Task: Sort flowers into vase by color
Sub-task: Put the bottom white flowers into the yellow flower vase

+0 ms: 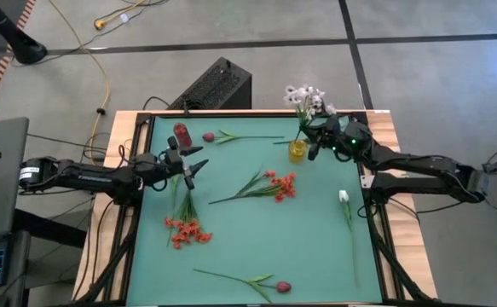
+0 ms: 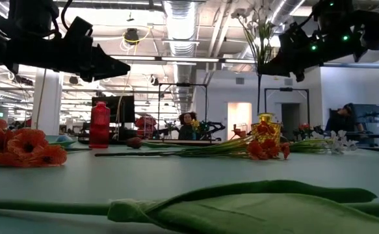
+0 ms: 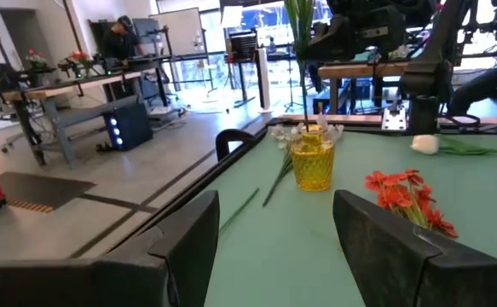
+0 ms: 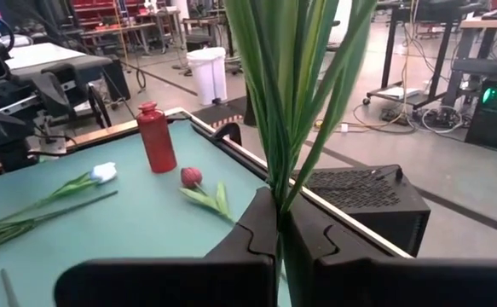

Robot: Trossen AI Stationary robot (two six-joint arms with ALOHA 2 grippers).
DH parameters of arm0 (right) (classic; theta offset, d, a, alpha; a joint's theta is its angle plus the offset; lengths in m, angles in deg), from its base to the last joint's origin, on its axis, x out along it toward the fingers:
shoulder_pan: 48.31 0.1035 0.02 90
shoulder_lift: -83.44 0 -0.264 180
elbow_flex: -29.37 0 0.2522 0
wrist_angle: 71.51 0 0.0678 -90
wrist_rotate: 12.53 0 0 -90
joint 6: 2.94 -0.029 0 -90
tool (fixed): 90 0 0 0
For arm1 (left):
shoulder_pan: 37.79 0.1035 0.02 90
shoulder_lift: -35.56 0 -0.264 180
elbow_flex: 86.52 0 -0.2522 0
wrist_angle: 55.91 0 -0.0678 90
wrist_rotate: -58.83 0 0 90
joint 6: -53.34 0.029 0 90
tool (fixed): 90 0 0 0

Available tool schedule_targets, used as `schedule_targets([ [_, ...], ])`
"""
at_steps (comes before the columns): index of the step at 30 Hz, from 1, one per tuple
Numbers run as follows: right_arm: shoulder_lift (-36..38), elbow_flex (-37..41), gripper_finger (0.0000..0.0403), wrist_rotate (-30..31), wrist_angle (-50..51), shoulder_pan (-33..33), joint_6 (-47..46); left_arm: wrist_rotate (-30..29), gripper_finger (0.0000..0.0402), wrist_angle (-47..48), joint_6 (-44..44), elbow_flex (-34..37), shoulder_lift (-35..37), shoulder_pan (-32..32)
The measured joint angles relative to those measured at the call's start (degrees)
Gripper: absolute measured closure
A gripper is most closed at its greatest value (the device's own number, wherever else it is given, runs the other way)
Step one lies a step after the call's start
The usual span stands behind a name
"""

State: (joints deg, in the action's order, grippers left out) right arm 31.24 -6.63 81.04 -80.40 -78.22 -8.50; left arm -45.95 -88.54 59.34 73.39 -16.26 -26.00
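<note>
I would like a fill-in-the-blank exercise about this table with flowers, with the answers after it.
1. The right gripper is shut on the green stems of a white spray above the ____ vase.
2. The left gripper is open and holds ____.
3. The vase standing near the left gripper is ____ in colour.
4. The white bud lies on the table nearer the ____ arm.

Answers: yellow; nothing; red; right

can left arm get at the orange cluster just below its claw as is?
Probably yes. The left claw is open and empty above the mat, and the orange cluster lies flat close below it in the high view with another flower's stem right beside it. The right claw is busy far off at the yellow vase.
</note>
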Motion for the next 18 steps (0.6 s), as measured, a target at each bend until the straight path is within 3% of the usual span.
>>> schedule_targets([
  [18,5.54,0.15,0.0376,-0.27,6.77,-0.61,-0.41,0.00,0.0182,-0.01,-0.37,0.00,0.00,0.00],
])
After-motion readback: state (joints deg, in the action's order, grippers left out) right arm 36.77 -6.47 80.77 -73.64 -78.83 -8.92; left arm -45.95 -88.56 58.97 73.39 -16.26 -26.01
